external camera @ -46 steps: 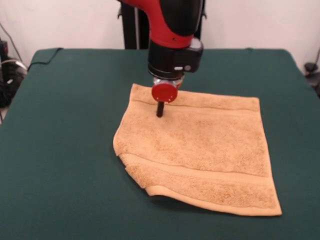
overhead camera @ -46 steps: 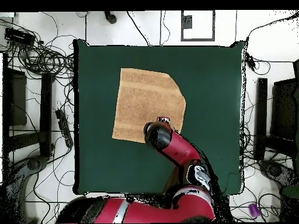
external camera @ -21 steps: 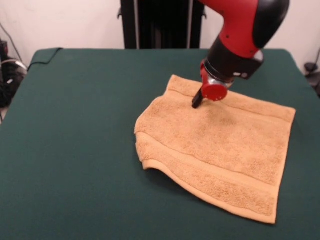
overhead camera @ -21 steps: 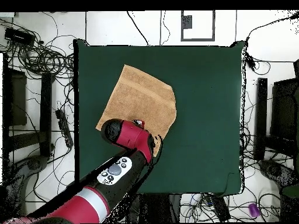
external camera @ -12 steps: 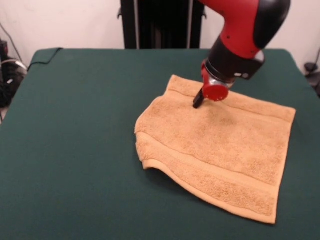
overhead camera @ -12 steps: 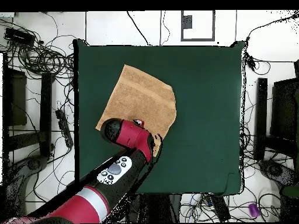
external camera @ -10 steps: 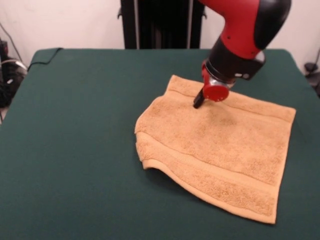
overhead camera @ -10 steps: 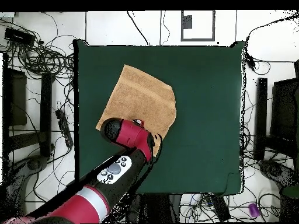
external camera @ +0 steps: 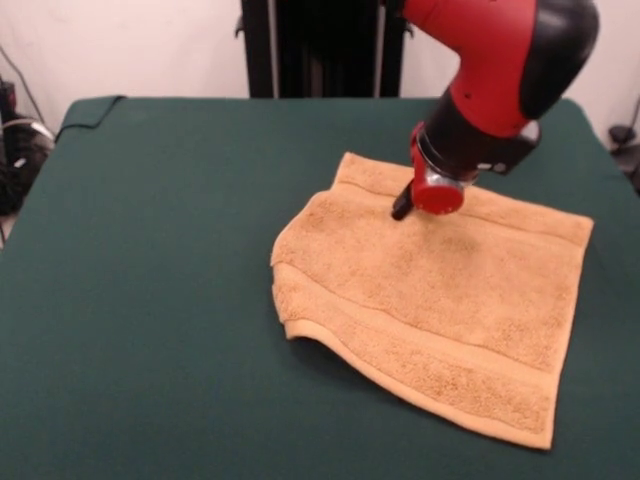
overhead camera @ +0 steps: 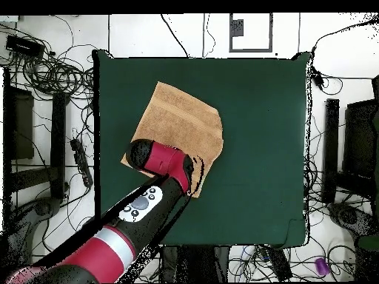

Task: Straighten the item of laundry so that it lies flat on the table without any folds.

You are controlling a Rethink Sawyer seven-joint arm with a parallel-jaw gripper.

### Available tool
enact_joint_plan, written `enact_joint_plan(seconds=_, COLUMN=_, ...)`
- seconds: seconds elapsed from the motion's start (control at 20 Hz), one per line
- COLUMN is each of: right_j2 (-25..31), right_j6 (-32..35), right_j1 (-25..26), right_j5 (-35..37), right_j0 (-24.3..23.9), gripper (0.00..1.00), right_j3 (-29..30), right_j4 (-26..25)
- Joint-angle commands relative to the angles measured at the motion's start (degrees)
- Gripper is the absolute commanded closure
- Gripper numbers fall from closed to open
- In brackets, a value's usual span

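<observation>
Front view, near to far: towel [external camera: 430, 300] lies on the table [external camera: 150, 300], right of centre, turned diagonal to table edges. Nearest corner bottom right, close to the near table edge. Near edge runs from there up-left to a blunt left end where the corner is tucked/folded under; that edge lifts a bit, shadow beneath. Border band runs parallel just inside the near edge, second band along the far edge. Long axis approx lower-right to upper-left. Rest of cloth looks flat, no big wrinkles.

Further back: gripper [external camera: 402, 206] tilted, dark tip down on the towel near its far-left corner, just inside the far band. Only one dark tip shows under the red disc; can't tell if fingers are spread or pressed together, or pinching cloth.

No containers.

Overhead view: towel [overhead camera: 181, 122] sits in the table's [overhead camera: 259, 148] left half, slanted; arm [overhead camera: 159, 166] covers the towel's lower part and hides the gripper entirely. Tucked corner and lifted edge read clearly only in front view. Cables around the table show mostly from overhead.
</observation>
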Motion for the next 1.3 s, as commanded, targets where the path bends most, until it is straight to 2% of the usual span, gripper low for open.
enact_joint_plan(seconds=0.05, right_j2=3.74, right_j6=27.5, right_j1=7.33, right_j5=10.07, right_j0=0.4, gripper=1.0, right_j3=-14.88, right_j4=5.63)
enact_joint_plan(seconds=0.35, right_j2=2.03, right_j6=31.69, right_j1=10.06, right_j5=15.01, right_j0=-0.71, gripper=1.0, right_j3=-21.64, right_j4=6.24)
enact_joint_plan(seconds=0.65, right_j2=2.57, right_j6=32.97, right_j1=10.54, right_j5=14.94, right_j0=-1.05, gripper=1.0, right_j3=-23.13, right_j4=6.3)
enact_joint_plan(seconds=1.3, right_j2=0.26, right_j6=39.29, right_j1=14.32, right_j5=19.47, right_j0=-3.16, gripper=1.0, right_j3=-32.04, right_j4=7.87)
